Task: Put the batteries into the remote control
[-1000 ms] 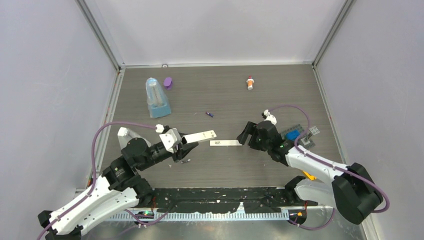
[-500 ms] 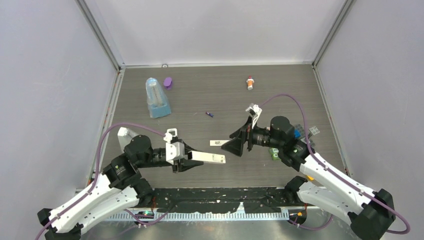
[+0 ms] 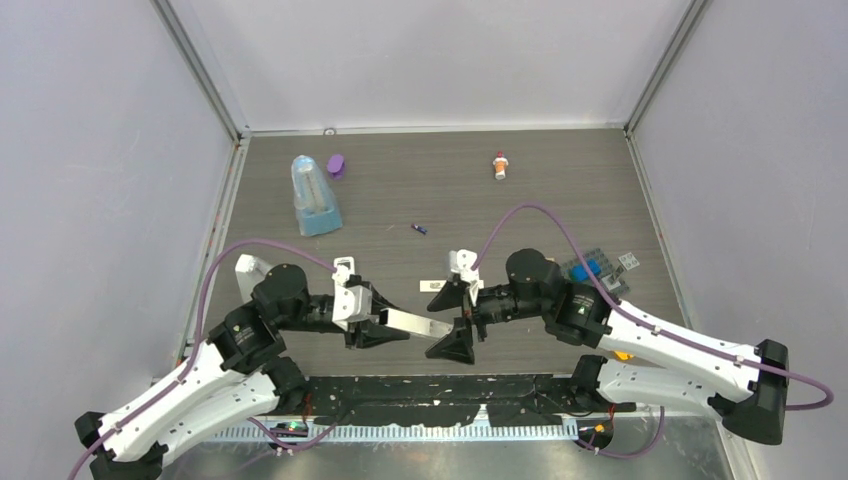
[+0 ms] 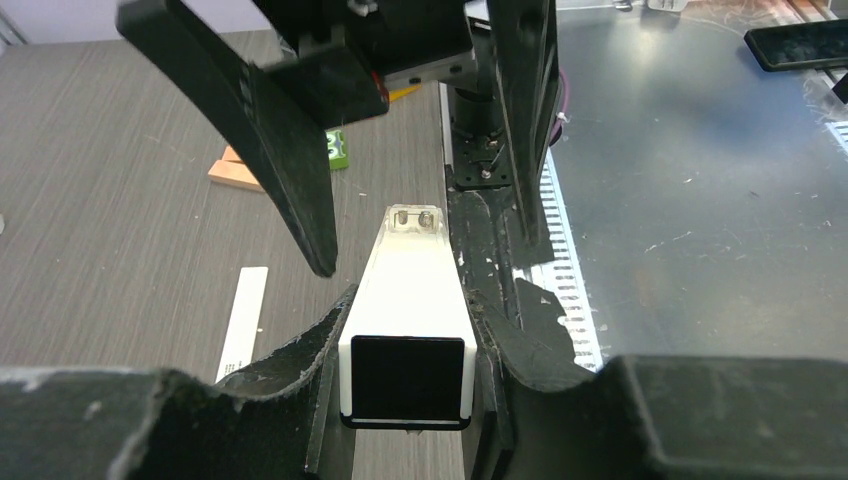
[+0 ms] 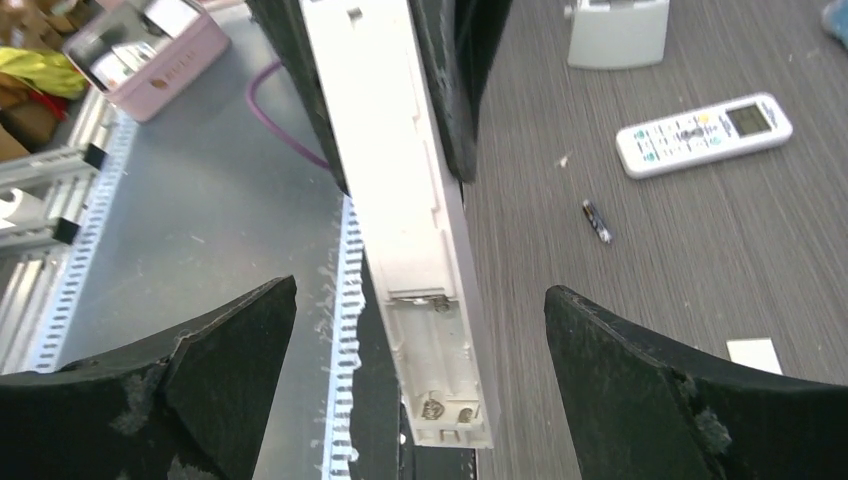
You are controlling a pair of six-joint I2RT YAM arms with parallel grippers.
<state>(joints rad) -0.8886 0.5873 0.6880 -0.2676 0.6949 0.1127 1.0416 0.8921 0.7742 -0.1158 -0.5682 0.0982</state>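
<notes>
Two arms facing — left pincer [image 3: 388,322] clamping white bar [image 3: 408,321], right pincer [image 3: 440,327] wide apart, seemingly straddling it.

- Left arm [image 3: 190,388]: white shell links, black round joints, purple cable [image 3: 240,245] looping from it.
- Right arm [image 3: 680,345]: same white links and black joints, second purple cable [image 3: 530,208] arching over.
- Left gripper [image 3: 388,326] and right gripper [image 3: 452,320]: black tapered fingers, scuffed at the edges.

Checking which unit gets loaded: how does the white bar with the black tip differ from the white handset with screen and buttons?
The white bar is held in the left gripper, off the table; the white handset lies flat on it. The bar shows an open, empty battery bay; the handset shows its buttons. Both are white, oblong.
</notes>
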